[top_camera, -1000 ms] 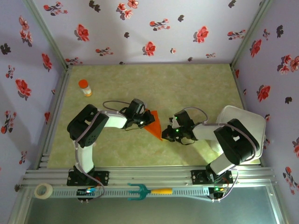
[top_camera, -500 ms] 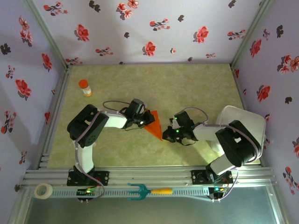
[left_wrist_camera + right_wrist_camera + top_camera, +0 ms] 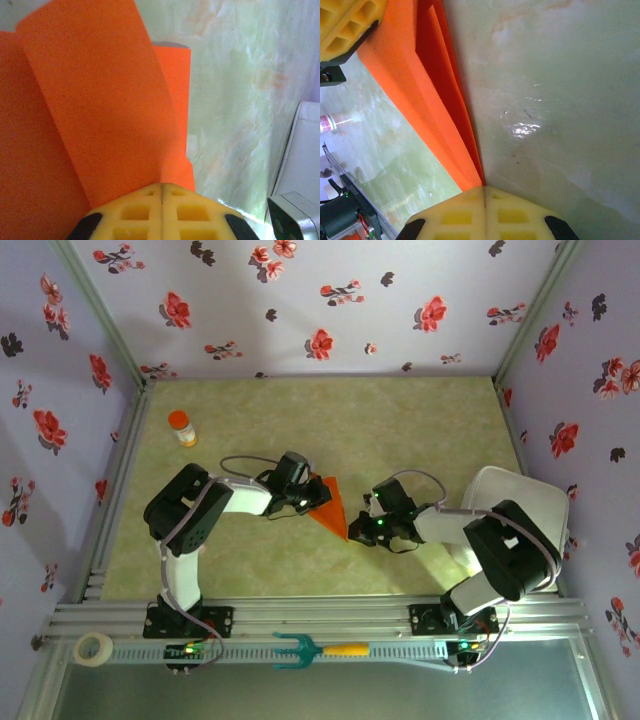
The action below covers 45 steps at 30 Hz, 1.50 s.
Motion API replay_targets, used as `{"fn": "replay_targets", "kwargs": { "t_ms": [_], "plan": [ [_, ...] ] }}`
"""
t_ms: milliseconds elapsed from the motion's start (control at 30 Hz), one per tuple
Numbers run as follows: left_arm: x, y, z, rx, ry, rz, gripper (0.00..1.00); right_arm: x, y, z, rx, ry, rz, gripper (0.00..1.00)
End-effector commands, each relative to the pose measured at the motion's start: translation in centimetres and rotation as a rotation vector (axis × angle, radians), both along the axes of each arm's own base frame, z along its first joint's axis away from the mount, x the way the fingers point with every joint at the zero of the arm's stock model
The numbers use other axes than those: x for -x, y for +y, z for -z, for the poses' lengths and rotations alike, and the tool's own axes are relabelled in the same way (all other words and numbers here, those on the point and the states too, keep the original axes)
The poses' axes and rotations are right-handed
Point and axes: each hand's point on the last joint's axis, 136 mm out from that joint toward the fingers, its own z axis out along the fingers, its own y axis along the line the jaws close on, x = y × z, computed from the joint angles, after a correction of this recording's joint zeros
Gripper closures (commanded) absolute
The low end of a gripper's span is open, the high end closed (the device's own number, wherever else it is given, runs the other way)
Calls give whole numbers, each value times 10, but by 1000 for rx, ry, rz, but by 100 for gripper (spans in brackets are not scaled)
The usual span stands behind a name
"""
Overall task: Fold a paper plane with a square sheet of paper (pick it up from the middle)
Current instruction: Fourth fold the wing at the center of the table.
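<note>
You are holding the sheet of paper [image 3: 331,504] between both arms near the middle of the worktop [image 3: 420,430], well apart from every edge. The left gripper [image 3: 162,190] is clamping the wide end and the right gripper [image 3: 485,192] is pinching the pointed tip, so neither arm is nearer. The long axis is running diagonally from the left gripper toward the near right. The orange-red paper is showing as a narrow wedge of stacked layers, which I judge part-folded.
</note>
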Motion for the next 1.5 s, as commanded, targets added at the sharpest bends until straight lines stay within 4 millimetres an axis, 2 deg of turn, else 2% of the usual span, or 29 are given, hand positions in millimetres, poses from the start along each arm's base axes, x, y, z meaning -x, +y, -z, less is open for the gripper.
{"fn": "replay_targets", "kwargs": {
  "t_ms": [0, 167, 267, 500, 667, 767, 867, 1100, 1233, 1467],
  "plan": [
    [10, 23, 35, -99, 80, -41, 100, 31, -23, 28, 130, 121, 1, 98],
    [10, 24, 34, -99, 80, -41, 100, 35, -27, 33, 167, 135, 3, 93],
    [11, 24, 35, -100, 81, -41, 100, 35, -26, 29, 156, 125, 2, 90],
    [11, 24, 35, -100, 82, -40, 100, 39, -28, 29, 154, 132, 3, 92],
    [11, 25, 35, -101, 83, -41, 100, 39, -31, 27, 170, 123, 9, 89],
    [11, 25, 36, -102, 82, -39, 100, 40, -31, 27, 170, 125, 8, 95],
    [11, 25, 35, -101, 83, -41, 100, 40, -31, 28, 175, 129, 5, 91],
    [12, 25, 37, -104, 85, -41, 100, 41, -32, 26, 200, 127, -9, 90],
    [12, 25, 37, -103, 83, -38, 100, 36, -29, 16, 184, 94, -4, 90],
    [14, 25, 37, -101, 84, -32, 100, 14, -21, -27, 134, -30, 2, 87]
  ]
}}
